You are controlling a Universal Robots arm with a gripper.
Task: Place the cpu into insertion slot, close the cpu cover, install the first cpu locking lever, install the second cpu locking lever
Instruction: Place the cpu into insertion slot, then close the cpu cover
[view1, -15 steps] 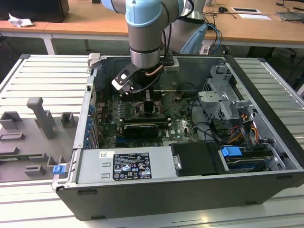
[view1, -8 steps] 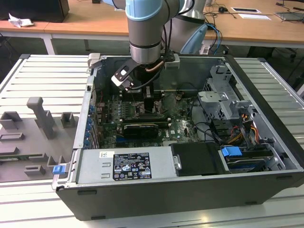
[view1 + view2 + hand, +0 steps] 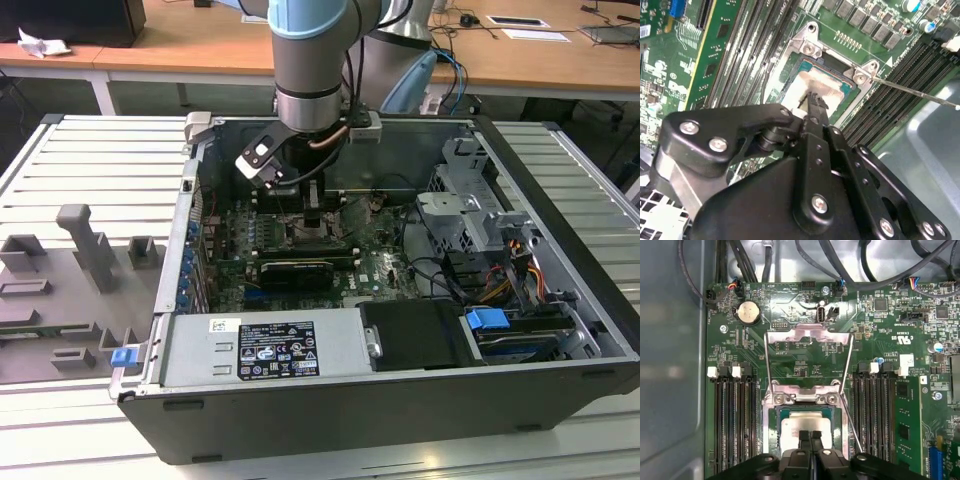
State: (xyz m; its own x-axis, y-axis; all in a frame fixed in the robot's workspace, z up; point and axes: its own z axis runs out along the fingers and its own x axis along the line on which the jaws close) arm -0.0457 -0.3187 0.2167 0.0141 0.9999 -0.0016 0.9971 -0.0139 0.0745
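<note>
The cpu (image 3: 805,426) (image 3: 801,85), a flat square chip with a pale silver top, lies in the insertion slot (image 3: 860,76) (image 3: 771,416) on the green board. My gripper (image 3: 810,436) (image 3: 815,99) (image 3: 313,220) is shut, its black fingertips together and resting on or just above the chip's top, with nothing between them. The cpu cover (image 3: 807,336) stands swung open beyond the socket, green board showing through its window. A thin wire locking lever (image 3: 852,405) (image 3: 920,95) sticks out unlatched beside the socket, and another one (image 3: 768,365) runs along the cover's other side.
Black memory slots (image 3: 732,425) (image 3: 875,420) flank the socket on both sides. In the exterior view the arm reaches down into an open computer case (image 3: 560,380), with a drive cage (image 3: 470,200) at the exterior view's right and a power supply (image 3: 270,350) in front. Cables (image 3: 850,265) run past the board's edge.
</note>
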